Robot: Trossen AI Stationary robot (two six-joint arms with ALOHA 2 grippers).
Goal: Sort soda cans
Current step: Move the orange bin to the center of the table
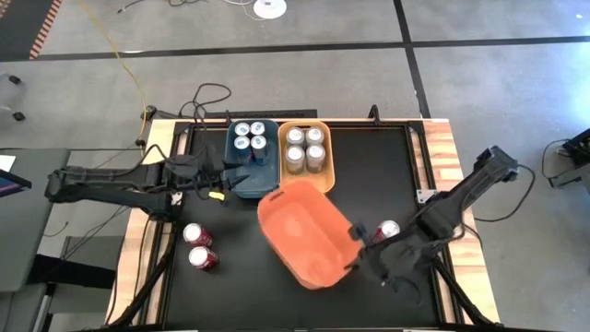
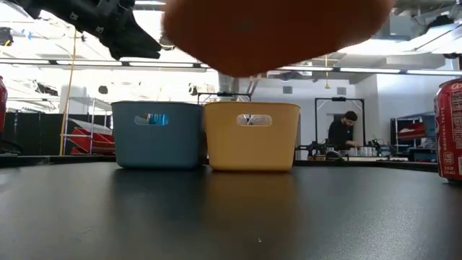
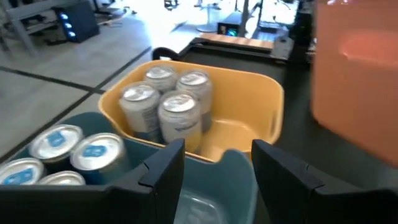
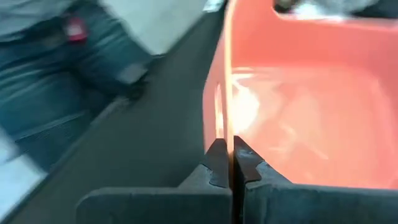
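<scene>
An empty orange bin [image 1: 304,231] hangs above the table's middle, turned askew; in the low view it floats blurred at the top [image 2: 274,29]. My right gripper [image 1: 355,247] is shut on its rim. A teal bin [image 1: 252,159] holds several blue-topped cans [image 3: 62,146], and beside it a yellow-orange bin [image 1: 307,152] holds several silver cans [image 3: 165,106]. Two red cans [image 1: 200,246] stand on the mat at the left, and one red can [image 1: 389,229] stands by my right gripper. My left gripper [image 3: 214,155] is open, above the teal bin's near end wall. My right gripper pinches the orange bin's wall at its rim [image 4: 225,118], one finger inside the bin and one outside. It comes from the table's right and near side, at the bin's right-hand end [image 1: 350,242]. The bin is lifted clear of the table and tilted.
Both filled bins stand side by side at the mat's far edge [image 2: 209,137]. A red can [image 2: 451,130] stands at the right of the low view. Wooden table borders [image 1: 442,157] frame the black mat. A person [image 2: 345,130] stands far off in the room behind.
</scene>
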